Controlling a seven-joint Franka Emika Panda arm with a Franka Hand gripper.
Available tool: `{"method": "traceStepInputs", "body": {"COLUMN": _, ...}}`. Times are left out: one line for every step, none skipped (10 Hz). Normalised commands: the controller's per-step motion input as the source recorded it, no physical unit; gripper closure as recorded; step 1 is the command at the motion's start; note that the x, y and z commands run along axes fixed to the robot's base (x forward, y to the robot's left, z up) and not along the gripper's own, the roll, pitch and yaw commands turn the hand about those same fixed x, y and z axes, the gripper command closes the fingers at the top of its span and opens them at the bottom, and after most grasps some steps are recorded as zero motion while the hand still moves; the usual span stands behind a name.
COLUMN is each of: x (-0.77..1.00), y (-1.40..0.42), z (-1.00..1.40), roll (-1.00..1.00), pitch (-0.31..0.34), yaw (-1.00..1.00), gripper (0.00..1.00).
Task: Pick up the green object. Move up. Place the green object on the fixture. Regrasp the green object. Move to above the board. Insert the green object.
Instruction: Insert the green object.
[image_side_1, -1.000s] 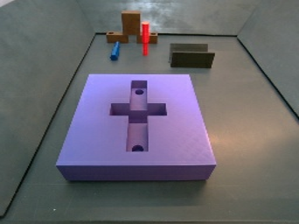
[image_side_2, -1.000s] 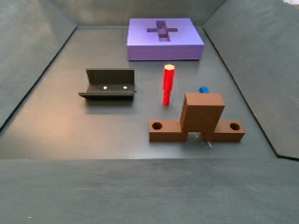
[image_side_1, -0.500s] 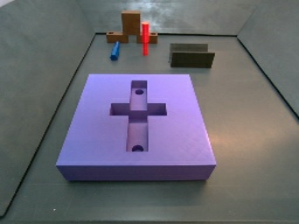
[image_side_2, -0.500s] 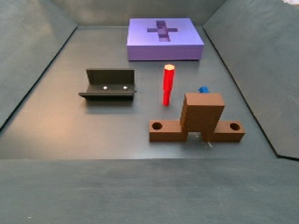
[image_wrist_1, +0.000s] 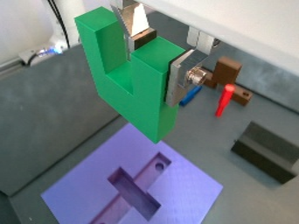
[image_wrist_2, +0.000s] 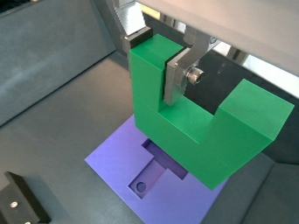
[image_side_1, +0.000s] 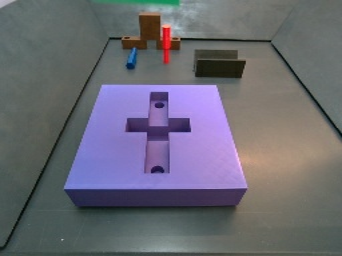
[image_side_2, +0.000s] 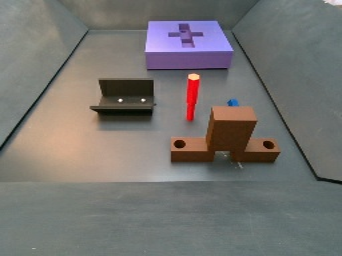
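Claw (image_wrist_1: 158, 54) grips green object (image_wrist_1: 131, 83) above board (image_wrist_1: 135, 185).

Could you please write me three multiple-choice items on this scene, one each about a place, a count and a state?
1. Where is the green object?
A. on the fixture
B. in the gripper, above the board
C. on the floor

2. How many small round holes does the board's recess show in a side view?
A. two
B. four
C. none

3. What state is the cross-shaped recess in?
A. holds the red peg
B. covered
C. empty

Answers: B, both wrist views show silver fingers clamping it over the purple slab; A, one hole near each end; C, nothing sits in it.
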Motion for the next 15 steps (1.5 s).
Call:
{"method": "traceStepInputs", "body": {"x": 0.15, "y": 0.00, "z": -0.91, "roll": -0.12, "pitch": -0.064, "yaw": 0.02, "gripper": 1.00}}
{"method": "traceStepInputs", "body": {"x": 0.11, "y": -0.11, "z": -0.79, "roll": -0.15, "pitch": -0.090, "yaw": 0.00, "gripper": 1.00}}
{"method": "traceStepInputs", "body": {"x": 0.15, "y": -0.15, "z": -0.68, "roll": -0.20, "pitch": -0.093, "yaw": 0.05, "gripper": 1.00}}
{"method": "traceStepInputs", "body": {"x": 0.15, "y": -0.13, "z": -0.74, "roll": -0.17, "pitch": -0.086, "yaw": 0.07, "gripper": 1.00}}
{"method": "traceStepInputs", "body": {"x": 0.08, "y": -0.32, "z": -1.00, "roll": 0.00, "pitch": -0.116, "yaw": 0.04, "gripper": 1.00}}
{"method": "traceStepInputs", "body": {"x": 0.12, "y": -0.29, "z": -0.95, "roll": 0.00, "pitch": -0.147, "yaw": 0.03, "gripper": 1.00}}
{"method": "traceStepInputs", "body": {"x": 0.05, "y": -0.17, "z": -0.83, "roll": -0.05, "pitch": -0.167, "yaw": 0.00, "gripper": 1.00}}
{"method": "traceStepInputs", "body": {"x": 0.03, "y": -0.24, "z": -0.63, "roll": 0.00, "pitch": -0.174, "yaw": 0.00, "gripper": 1.00}}
{"method": "traceStepInputs", "body": {"x": 0.17, "y": -0.27, "z": -0.51, "roll": 0.03, "pitch": -0.124, "yaw": 0.00, "gripper": 1.00}}
{"method": "traceStepInputs", "body": {"x": 0.20, "y": -0.25, "z": -0.56, "roll": 0.02, "pitch": -0.143, "yaw": 0.05, "gripper": 1.00}}
{"method": "traceStepInputs", "body": {"x": 0.15, "y": -0.17, "z": -0.52, "roll": 0.02, "pitch": -0.141, "yaw": 0.08, "gripper": 1.00}}
{"method": "traceStepInputs", "body": {"x": 0.04, "y": 0.00, "z": -0.26, "roll": 0.07, "pitch": -0.074, "yaw": 0.10, "gripper": 1.00}}
{"method": "traceStepInputs", "body": {"x": 0.00, "y": 0.12, "z": -0.11, "roll": 0.09, "pitch": -0.057, "yaw": 0.12, "gripper": 1.00}}
{"method": "traceStepInputs", "body": {"x": 0.00, "y": 0.14, "z": -0.06, "roll": 0.08, "pitch": -0.071, "yaw": 0.13, "gripper": 1.00}}
{"method": "traceStepInputs", "body": {"x": -0.01, "y": 0.18, "z": -0.05, "roll": 0.07, "pitch": -0.090, "yaw": 0.13, "gripper": 1.00}}
